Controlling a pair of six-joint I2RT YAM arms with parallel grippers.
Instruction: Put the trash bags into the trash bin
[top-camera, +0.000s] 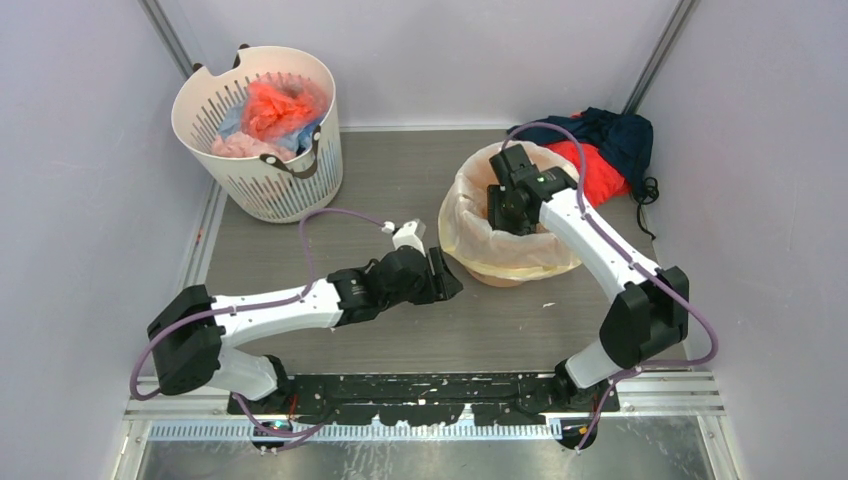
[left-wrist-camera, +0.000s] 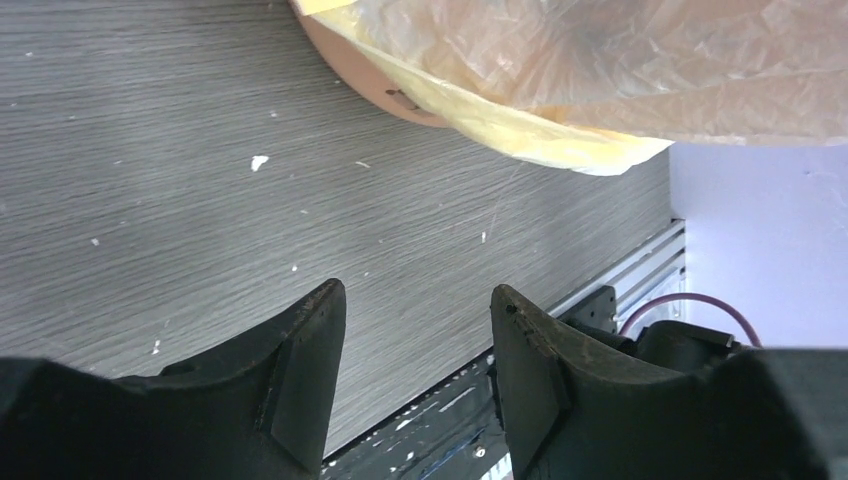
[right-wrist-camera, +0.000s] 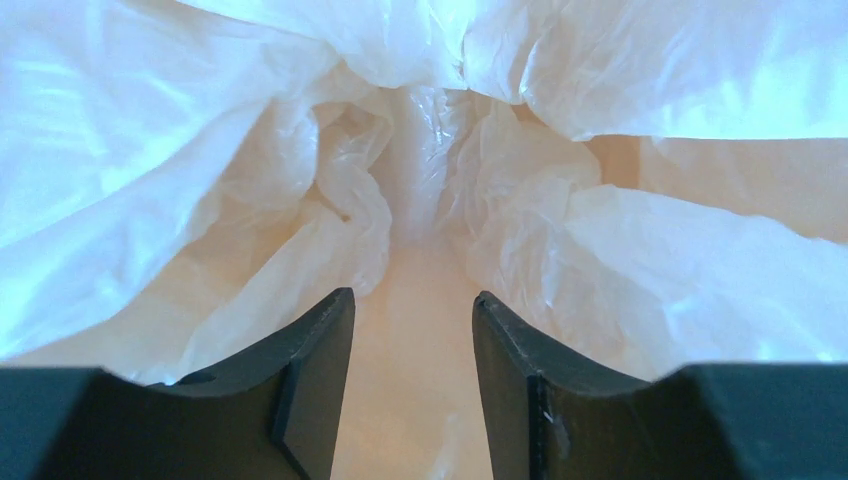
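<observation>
The pale-yellow trash bag (top-camera: 468, 228) lines the orange trash bin (top-camera: 498, 280), its wrinkly film draped over the rim and down the outside. My right gripper (top-camera: 506, 206) reaches down inside the bin. In the right wrist view its jaws (right-wrist-camera: 413, 305) stand open, nothing between them, with crumpled film (right-wrist-camera: 250, 180) all around and ahead. My left gripper (top-camera: 447, 276) hovers low over the table just left of the bin, open and empty. The left wrist view shows its gripper (left-wrist-camera: 418, 300) over bare table, with the bag's hanging edge (left-wrist-camera: 600, 60) and the bin's wall (left-wrist-camera: 350, 70) beyond.
A white slotted basket (top-camera: 262, 160) holding red, pink and blue plastic bundles (top-camera: 275, 108) stands at the back left. A red and navy cloth heap (top-camera: 608, 145) lies behind the bin at the right wall. Small white crumbs dot the grey table (left-wrist-camera: 150, 200).
</observation>
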